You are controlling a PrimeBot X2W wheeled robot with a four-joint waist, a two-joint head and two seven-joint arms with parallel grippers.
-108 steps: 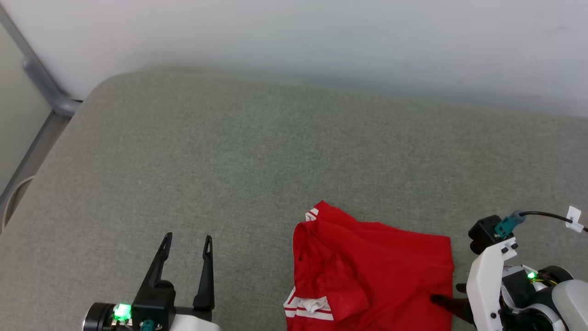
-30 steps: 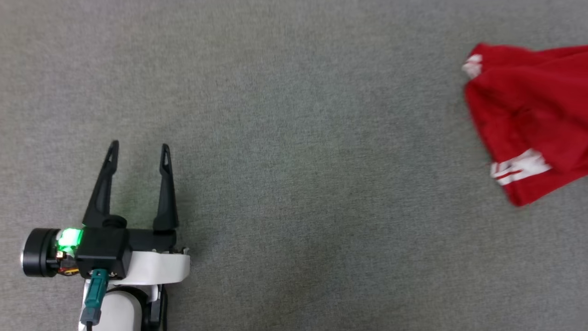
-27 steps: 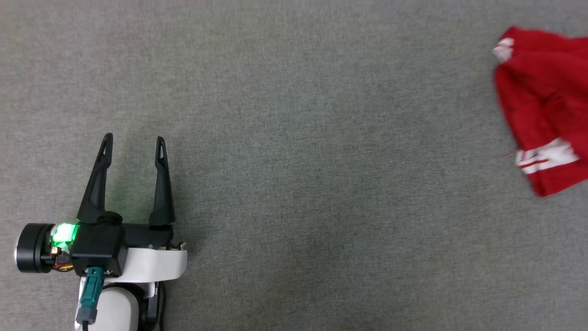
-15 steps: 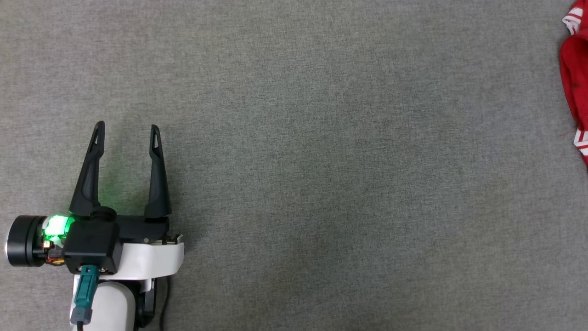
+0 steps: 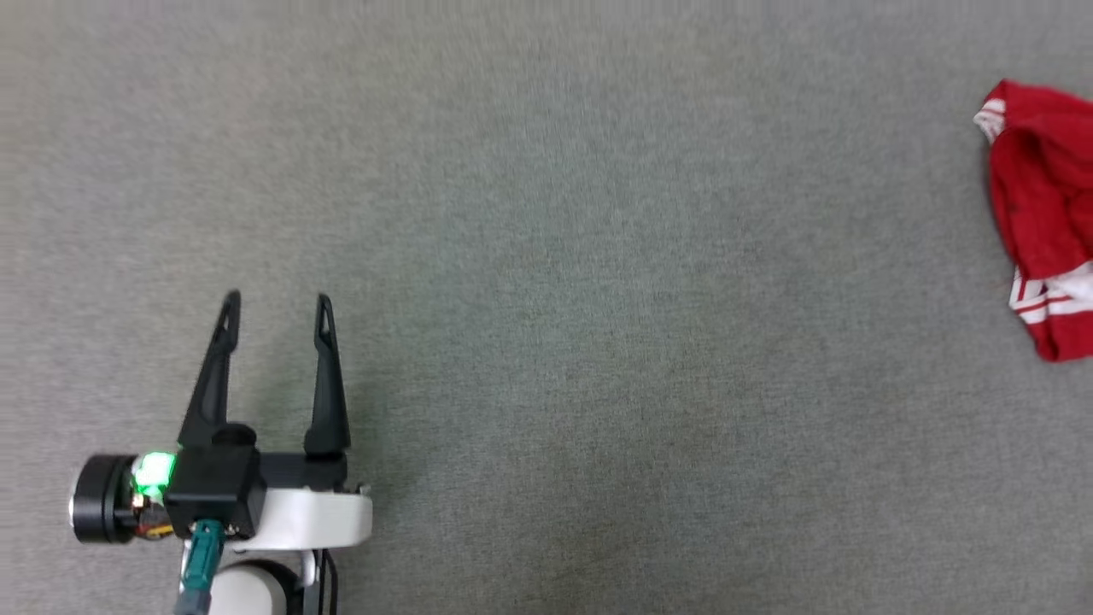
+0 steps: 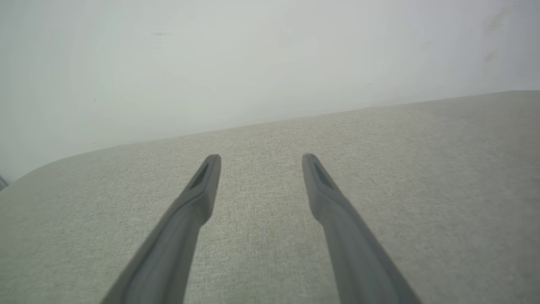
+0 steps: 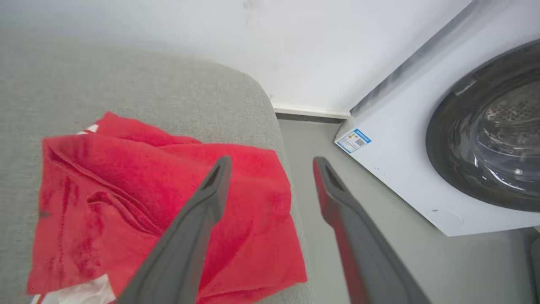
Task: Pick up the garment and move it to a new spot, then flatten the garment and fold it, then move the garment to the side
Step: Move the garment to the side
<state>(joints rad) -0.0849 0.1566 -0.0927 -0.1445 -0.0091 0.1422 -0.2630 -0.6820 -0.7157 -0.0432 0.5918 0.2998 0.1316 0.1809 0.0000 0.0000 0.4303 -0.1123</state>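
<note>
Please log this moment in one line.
garment: on cushion edge | left end effector: open, empty | right end effector: open, near garment

The garment (image 5: 1037,213) (image 7: 160,202) lies on the counter (image 5: 546,256), at its right edge, just before the far right corner. The left hand (image 5: 277,296) (image 6: 261,157) hovers over the counter well to the left of the garment and nearer the robot. The right hand (image 7: 273,159) hangs above the garment's right side, one finger (image 7: 185,240) over the cloth and the other past it over the floor (image 7: 308,143). Right of the garment, across that floor, stands a washing machine (image 7: 422,147). The wall (image 7: 295,50) rises behind the garment.
</note>
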